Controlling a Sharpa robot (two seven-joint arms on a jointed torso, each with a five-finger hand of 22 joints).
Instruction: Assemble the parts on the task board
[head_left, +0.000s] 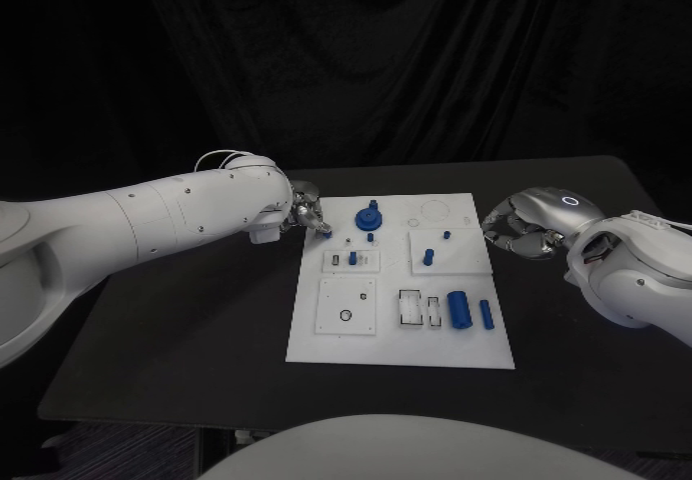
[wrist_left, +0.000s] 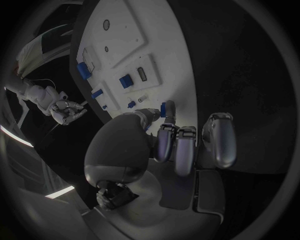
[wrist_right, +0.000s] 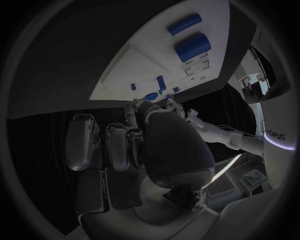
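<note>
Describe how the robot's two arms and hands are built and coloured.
Both arms are smooth white shells: the left arm carries small dark dots and a thin pale cable loop near the wrist. The right arm shows a glowing ring mark at its wrist. The left hand and right hand are silver metal with fingers of the same colour.

task board (head_left: 329, 338) looks like matt white plastic, blue parts (head_left: 459, 309) smooth plastic, surface (head_left: 188, 330) matt black, left robot hand (head_left: 306, 217) shiny metal.
</note>
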